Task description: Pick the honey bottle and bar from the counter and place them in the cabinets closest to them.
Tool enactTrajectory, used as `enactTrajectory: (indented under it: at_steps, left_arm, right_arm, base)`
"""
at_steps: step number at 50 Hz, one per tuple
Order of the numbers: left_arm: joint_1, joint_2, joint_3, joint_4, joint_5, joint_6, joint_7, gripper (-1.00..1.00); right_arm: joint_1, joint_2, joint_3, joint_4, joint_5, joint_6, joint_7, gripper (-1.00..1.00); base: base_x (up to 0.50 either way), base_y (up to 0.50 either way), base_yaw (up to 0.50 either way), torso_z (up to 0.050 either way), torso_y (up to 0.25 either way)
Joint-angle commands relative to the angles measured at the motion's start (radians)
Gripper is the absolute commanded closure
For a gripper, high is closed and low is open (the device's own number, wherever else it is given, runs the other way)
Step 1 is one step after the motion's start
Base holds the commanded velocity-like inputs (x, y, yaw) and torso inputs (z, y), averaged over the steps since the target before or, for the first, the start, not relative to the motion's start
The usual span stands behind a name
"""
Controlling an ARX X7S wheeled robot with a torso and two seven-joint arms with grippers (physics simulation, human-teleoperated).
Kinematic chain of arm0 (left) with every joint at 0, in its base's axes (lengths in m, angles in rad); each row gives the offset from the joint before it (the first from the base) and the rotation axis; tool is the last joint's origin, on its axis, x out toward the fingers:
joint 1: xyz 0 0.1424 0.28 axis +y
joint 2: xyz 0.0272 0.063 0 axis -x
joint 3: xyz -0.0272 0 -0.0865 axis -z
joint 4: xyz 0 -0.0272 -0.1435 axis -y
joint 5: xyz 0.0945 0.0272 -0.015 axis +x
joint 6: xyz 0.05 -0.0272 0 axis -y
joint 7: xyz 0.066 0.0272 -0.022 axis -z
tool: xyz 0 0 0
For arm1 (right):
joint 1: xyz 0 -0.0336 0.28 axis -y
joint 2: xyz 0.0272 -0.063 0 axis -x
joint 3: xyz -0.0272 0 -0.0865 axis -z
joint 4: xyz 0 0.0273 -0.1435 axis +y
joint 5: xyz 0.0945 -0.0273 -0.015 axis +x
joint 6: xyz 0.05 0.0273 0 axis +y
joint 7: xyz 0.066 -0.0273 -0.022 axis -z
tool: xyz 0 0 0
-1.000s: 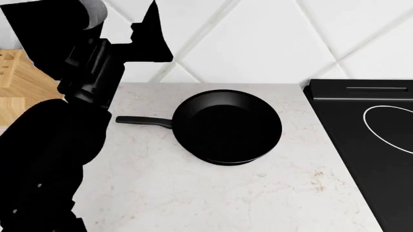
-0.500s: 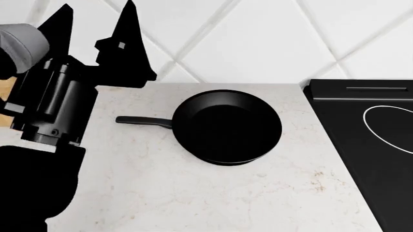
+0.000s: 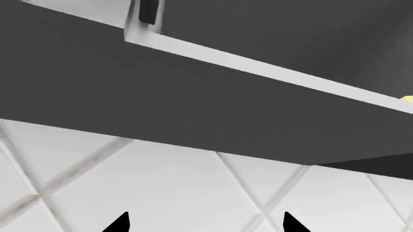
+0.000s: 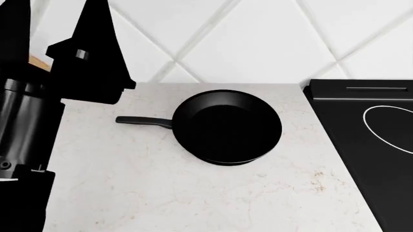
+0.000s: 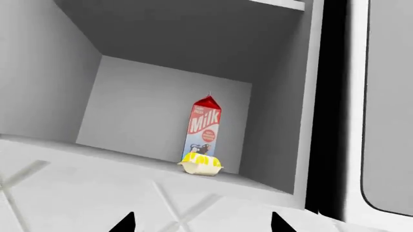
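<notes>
Black pan (image 4: pixel 226 126) on marble counter (image 4: pixel 161 193), left gripper (image 4: pixel 55 29) raised (jaws apart)

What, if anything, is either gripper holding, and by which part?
Nothing: the left gripper and the right gripper each show open fingertips with nothing between them.
</notes>
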Motion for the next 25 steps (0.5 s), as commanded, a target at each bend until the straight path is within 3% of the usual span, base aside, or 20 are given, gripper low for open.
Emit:
enactTrajectory:
  at_steps: [1, 12, 25]
  left_arm:
    - [-0.007, -0.027, -0.031, 0.035, -0.029, 0.011, -0.053, -1.0]
    - [-0.003, -0.07, -0.09, 0.065, -0.079, 0.088, -0.135, -1.0]
    - [-0.001, -0.293, 0.056, 0.067, -0.15, 0.338, -0.3, -1.0]
  right_arm:
    - [0.0, 0.075, 0.083, -0.064, 0.054, -0.015, 0.0, -1.0]
    - [0.0, 0.048, 0.138, -0.064, 0.037, -0.023, 0.0, -1.0]
    - [0.0, 0.121, 0.314, -0.126, 0.125, -0.017, 0.0, -1.0]
  base:
    - [0.0, 0.0, 0.0, 0.0, 0.0]
    - [0.0, 0.0, 0.0, 0.0, 0.0]
    - [0.0, 0.0, 0.0, 0.0, 0.0]
